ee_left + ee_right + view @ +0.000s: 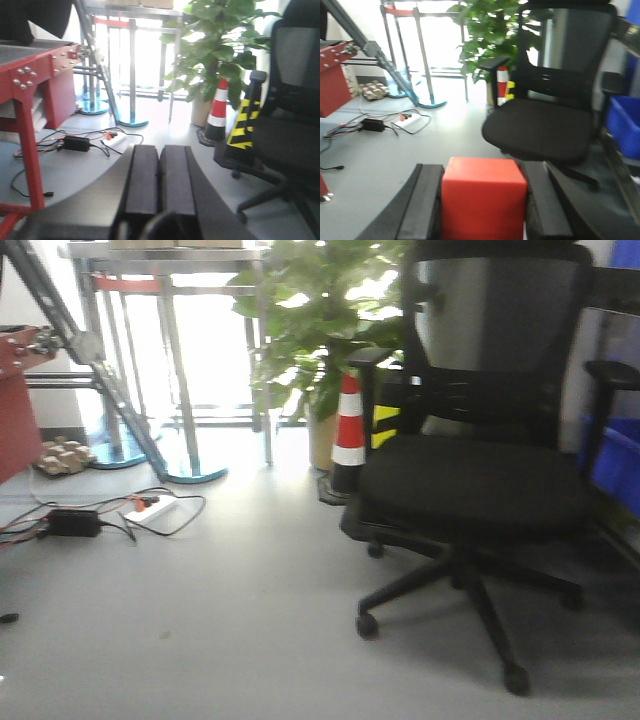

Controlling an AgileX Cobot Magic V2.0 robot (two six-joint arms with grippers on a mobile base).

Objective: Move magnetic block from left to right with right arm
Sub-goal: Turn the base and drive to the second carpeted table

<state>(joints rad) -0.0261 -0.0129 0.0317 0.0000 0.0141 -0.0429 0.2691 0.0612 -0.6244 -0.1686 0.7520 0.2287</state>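
Note:
The magnetic block [483, 200], a plain bright-red cube, fills the bottom middle of the right wrist view. My right gripper [482, 172] is shut on it, one black finger pressed against each side face. The block is held in the air, with grey floor far behind it. In the left wrist view my left gripper [158, 150] is shut, its two black pads [143, 177] touching along their length with nothing between them. Neither gripper nor the block appears in the front view.
A black office chair [480, 470] stands ahead to the right, with an orange-white traffic cone [347, 430] and a potted plant [320, 330] behind it. A power strip and cables [110, 515] lie on the floor at left. A red metal frame [30, 80] stands at the left.

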